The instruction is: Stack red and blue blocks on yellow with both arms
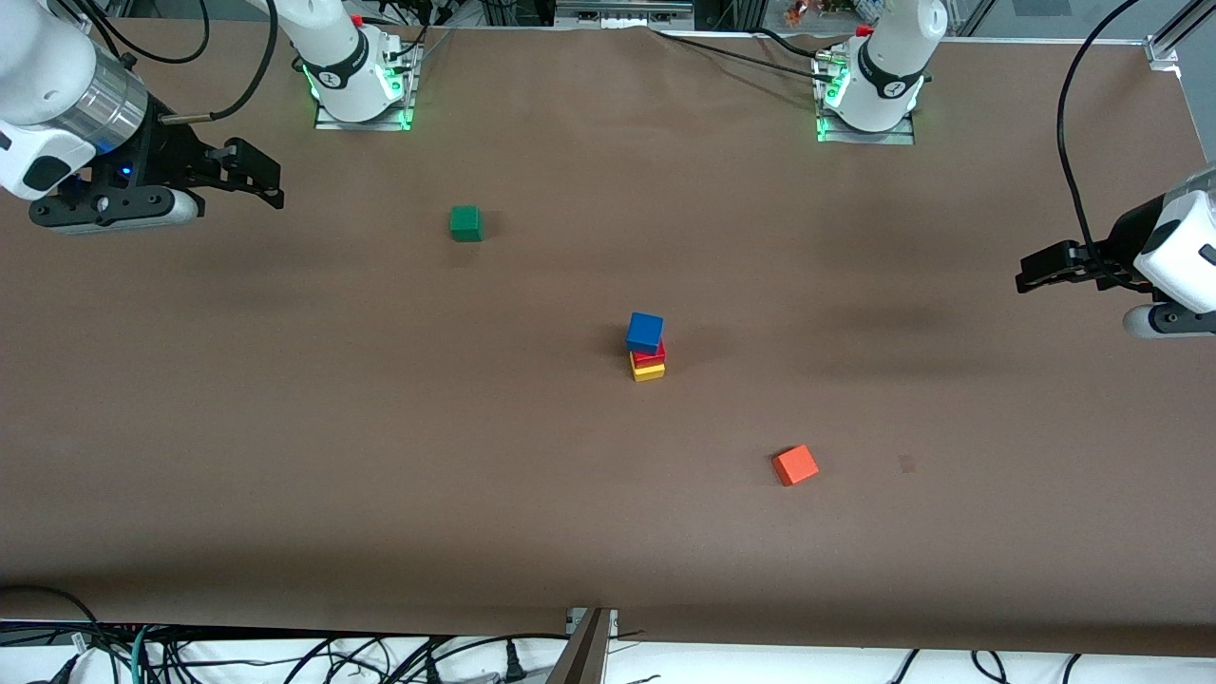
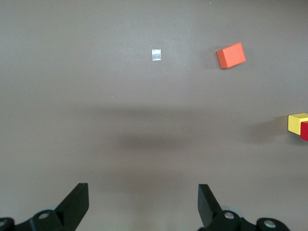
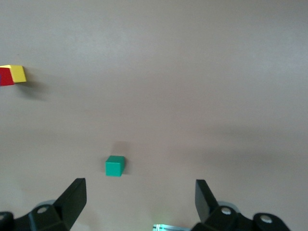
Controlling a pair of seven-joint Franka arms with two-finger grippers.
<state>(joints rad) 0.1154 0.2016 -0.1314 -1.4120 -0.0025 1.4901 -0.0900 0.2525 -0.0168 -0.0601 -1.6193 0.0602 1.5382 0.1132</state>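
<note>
Stack is built: yellow cube (image 1: 648, 371) sits on the table (image 1: 285, 427) about mid-table, red cube (image 1: 649, 354) on top of it, blue cube (image 1: 644, 332) on top of the red, twisted a bit off square against the two below. All three touching, nothing gripping them.

Rest, placed from the stack: orange cube (image 1: 795, 465) lies flat on the table nearer the front camera than the stack and toward my left arm's end, well apart from it. Green cube (image 1: 465, 223) sits farther from the front camera than the stack, toward my right arm's end, also well apart. A small pale tape patch (image 2: 156, 55) is on the table near the orange cube.

My left gripper (image 1: 1028, 276) hangs over the table at the left arm's end, well apart from the stack, fingers spread apart, holding nothing; my left wrist view catches the yellow and red cubes at its edge.

My right gripper (image 1: 271, 182) hangs over the table at the right arm's end, well apart from the stack, fingers spread apart too, nothing between them; the green cube shows under it in the right wrist view.
</note>
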